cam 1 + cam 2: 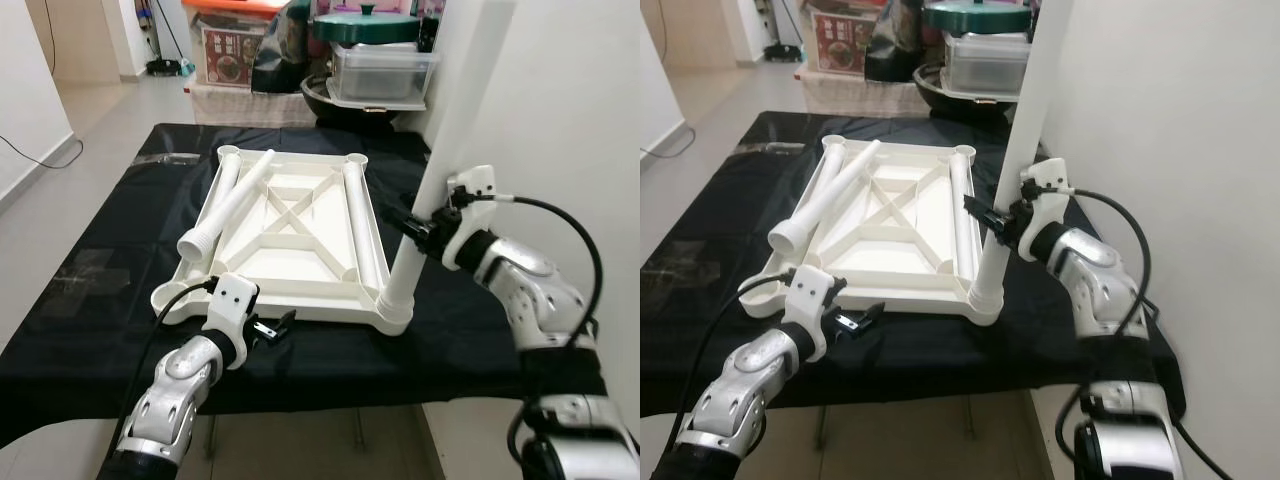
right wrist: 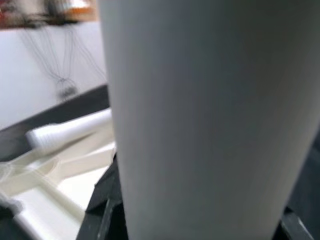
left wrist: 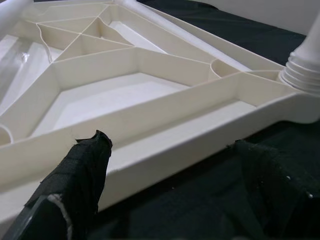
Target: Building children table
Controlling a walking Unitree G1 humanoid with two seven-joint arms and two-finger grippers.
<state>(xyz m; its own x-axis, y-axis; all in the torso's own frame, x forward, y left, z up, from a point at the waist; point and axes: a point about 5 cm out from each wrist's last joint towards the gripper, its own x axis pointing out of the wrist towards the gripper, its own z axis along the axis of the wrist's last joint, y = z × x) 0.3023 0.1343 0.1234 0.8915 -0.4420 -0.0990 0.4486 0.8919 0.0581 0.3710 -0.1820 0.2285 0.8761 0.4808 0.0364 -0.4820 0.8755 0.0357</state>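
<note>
Right jaws clamp upright table leg [image 1: 440,170]

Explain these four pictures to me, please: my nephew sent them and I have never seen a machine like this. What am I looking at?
This is a humanoid robot with two silver arms, each ending in a gripper with two black fingers. The two wide pictures come from the two eyes of a camera on its head, looking down; the two close-ups come from cameras on its wrists.

Before it lies a black cloth-covered table. On it rests a white plastic children's tabletop, upside down, ribs showing. Three loose white plastic tube legs lie on it.

The right gripper is shut on a fourth white leg, held upright with its lower end in the tabletop's near right corner socket. That leg is the large pale shape in the right wrist picture.

The left gripper is open by the tabletop's near edge, holding nothing.
</note>
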